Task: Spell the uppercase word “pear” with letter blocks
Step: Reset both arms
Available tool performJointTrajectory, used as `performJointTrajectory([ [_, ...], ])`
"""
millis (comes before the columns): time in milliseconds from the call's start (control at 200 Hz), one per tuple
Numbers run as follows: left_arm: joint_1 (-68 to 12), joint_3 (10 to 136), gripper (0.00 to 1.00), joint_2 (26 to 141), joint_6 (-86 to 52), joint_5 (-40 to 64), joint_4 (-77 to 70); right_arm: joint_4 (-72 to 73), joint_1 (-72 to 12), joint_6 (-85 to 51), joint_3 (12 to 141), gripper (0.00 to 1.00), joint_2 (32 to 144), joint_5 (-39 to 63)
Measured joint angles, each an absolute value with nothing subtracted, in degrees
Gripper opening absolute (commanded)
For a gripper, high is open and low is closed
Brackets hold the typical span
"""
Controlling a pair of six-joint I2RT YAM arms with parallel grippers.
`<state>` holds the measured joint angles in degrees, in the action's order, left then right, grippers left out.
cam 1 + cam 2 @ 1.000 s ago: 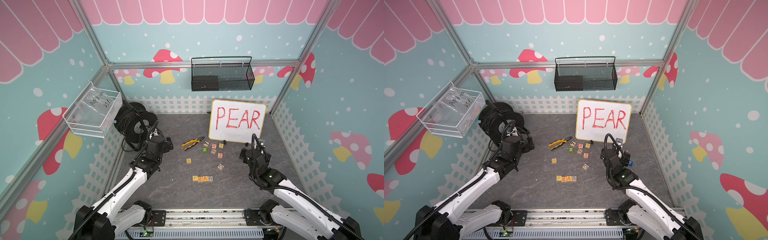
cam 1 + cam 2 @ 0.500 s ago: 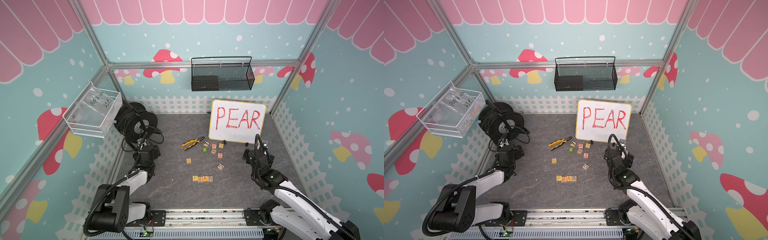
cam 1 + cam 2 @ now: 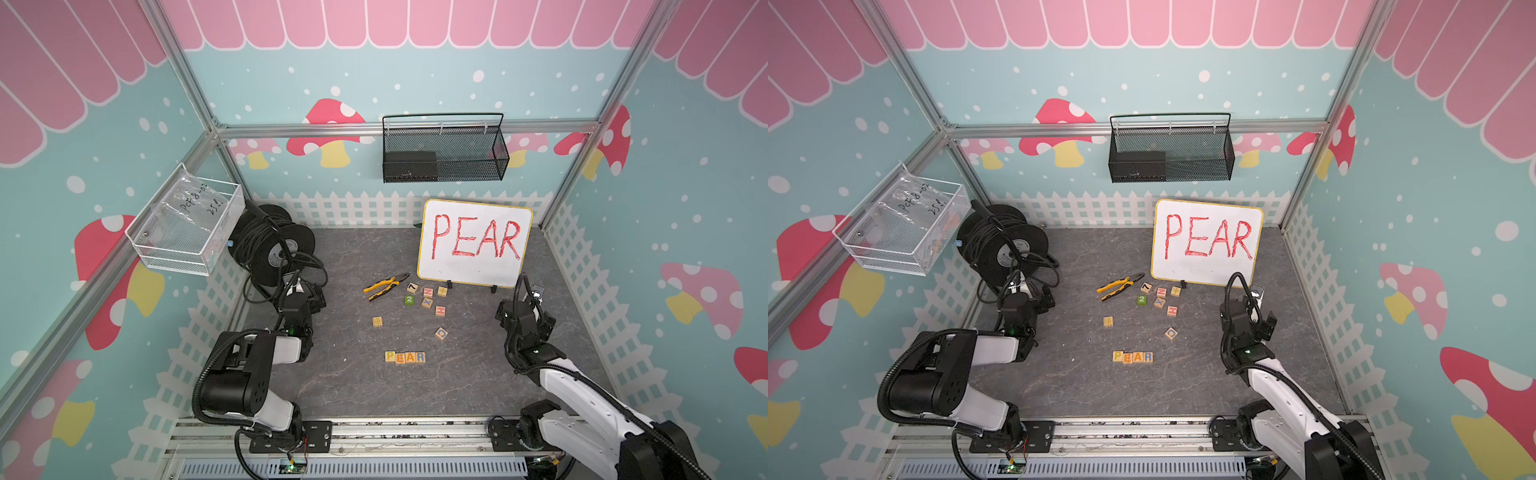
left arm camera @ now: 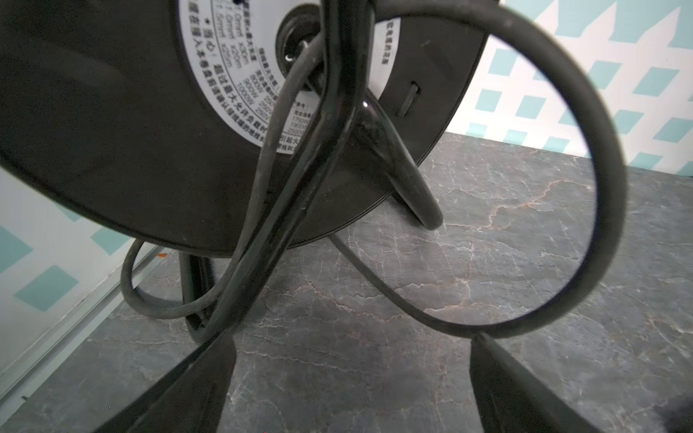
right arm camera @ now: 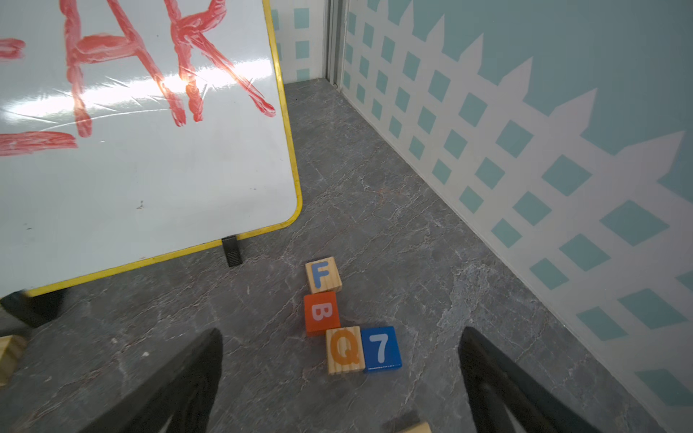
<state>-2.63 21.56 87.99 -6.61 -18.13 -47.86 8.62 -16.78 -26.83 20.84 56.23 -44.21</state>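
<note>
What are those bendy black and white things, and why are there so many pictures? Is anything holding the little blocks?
Those are two robot arms, each ending in a two-finger pincer called a gripper. Two pictures look down from above, nearly alike, like two eyes. The other two come from cameras on the arms' wrists. The left gripper faces a black cable reel; the right gripper looks at a cluster of blocks marked F, B, Q and 7 beside the whiteboard saying PEAR. On the grey table lie yellow-handled pliers, more spare blocks, and four letter blocks in a row spelling PEAR. Both grippers are open and hold nothing.
</note>
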Motion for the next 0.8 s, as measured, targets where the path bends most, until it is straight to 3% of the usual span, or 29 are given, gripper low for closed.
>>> performJointTrajectory([
  [455,-2.63,21.56,0.99,87.99,-5.69,-15.73,-49.93,54.98,-8.99,-5.74,9.69,0.99,69.76,-35.79],
  [801,-2.63,21.56,0.99,87.96,-5.56,-15.59,-50.02,73.49,-6.35,-1.45,8.34,0.99,83.74,-26.35],
])
